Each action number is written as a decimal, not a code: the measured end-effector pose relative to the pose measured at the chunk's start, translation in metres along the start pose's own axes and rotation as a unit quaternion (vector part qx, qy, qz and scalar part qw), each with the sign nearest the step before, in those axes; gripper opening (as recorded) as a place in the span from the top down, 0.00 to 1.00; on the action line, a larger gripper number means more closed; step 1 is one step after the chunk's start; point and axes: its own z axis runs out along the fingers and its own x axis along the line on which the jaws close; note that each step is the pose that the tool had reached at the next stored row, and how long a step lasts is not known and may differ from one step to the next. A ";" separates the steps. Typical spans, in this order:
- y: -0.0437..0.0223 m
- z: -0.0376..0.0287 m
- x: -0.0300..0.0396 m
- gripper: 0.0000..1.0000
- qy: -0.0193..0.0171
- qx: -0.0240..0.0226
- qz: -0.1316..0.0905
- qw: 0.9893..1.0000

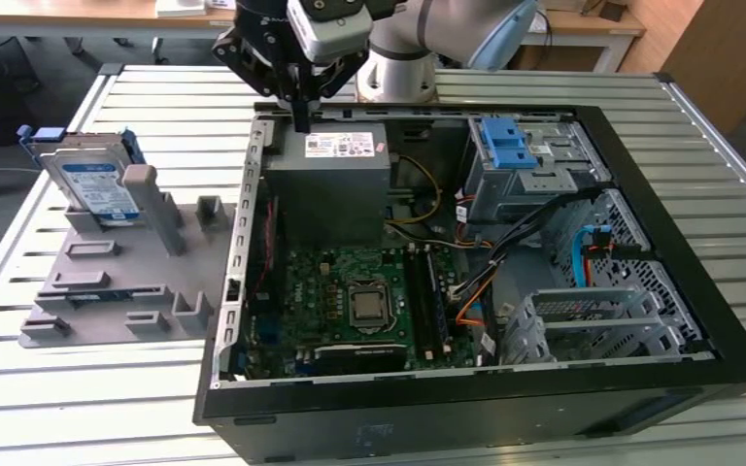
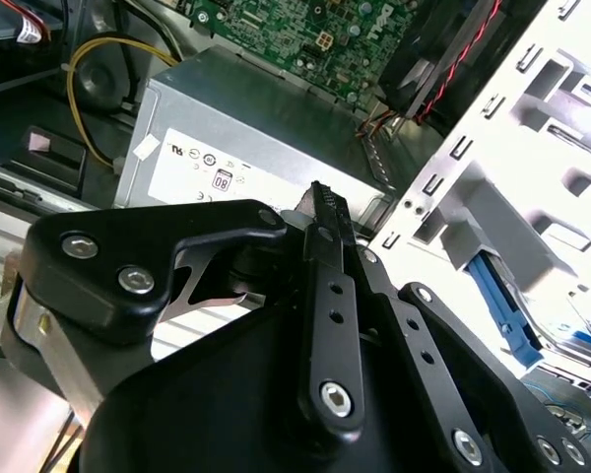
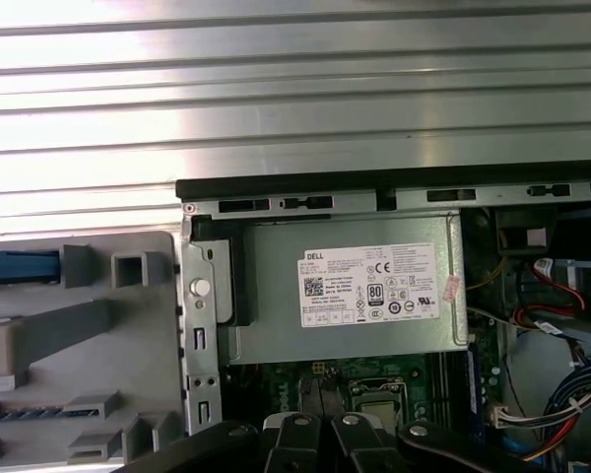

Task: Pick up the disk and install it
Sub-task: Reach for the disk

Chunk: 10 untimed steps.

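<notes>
- Now the pincer (image 1: pixel 302 118) hangs with its fingers pressed together, pinching nothing.
- Just beneath its tips lies the grey power supply box (image 1: pixel 325 189), at the rim of the open computer case (image 1: pixel 477 408).
- The disk (image 1: pixel 94 180) stands upright in a grey fixture (image 1: pixel 101 282), well apart from the pincer, toward the exterior view's left.

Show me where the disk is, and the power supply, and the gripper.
disk (image 1: pixel 94 186): exterior view, on its white-and-blue label.
power supply (image 3: pixel 266 335): first wrist view, on its bare grey casing beside the sticker.
gripper (image 1: pixel 302 121): exterior view, midway between its fingertips.
</notes>
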 end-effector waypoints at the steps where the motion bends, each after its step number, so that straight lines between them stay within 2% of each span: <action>1: 0.0000 0.0000 0.0002 0.89 0.000 0.000 0.000 1.000; 10: -0.0002 0.0003 0.0019 0.89 0.000 0.000 0.000 1.000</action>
